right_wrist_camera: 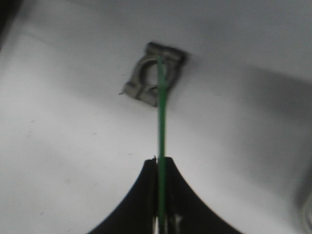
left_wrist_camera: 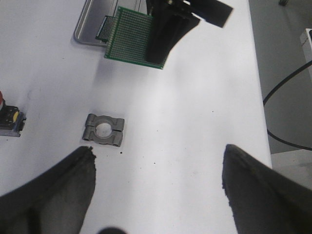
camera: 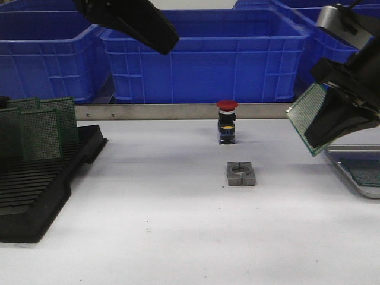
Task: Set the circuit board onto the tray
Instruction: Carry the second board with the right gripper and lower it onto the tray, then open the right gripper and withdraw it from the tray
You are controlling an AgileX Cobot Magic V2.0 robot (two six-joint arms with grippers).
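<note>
Blue plastic crates (camera: 208,56) line the back of the white table (camera: 178,225). Black slotted rack (camera: 41,178) sits left with green boards stood in it. Silver tray (camera: 356,172) is at the right edge. Right gripper (camera: 332,127) is clamped on the green circuit board (camera: 306,116), held in the air just beside the tray. Left gripper (left_wrist_camera: 156,185) hangs with its jaws spread, nothing in it. Grey split clamp block (camera: 241,174) lies mid-table, red-capped push button (camera: 227,122) behind it.

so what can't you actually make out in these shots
- Tray: front view's right edge cuts it off, and the right gripper with its circuit board covers part; how full it is can't be told.
- Circuit board: right wrist view shows only its blurred edge.
- Left gripper: front view's top edge cuts it off.
- Rack: cut off at the left edge.
- Push button labelling: too small.
</note>
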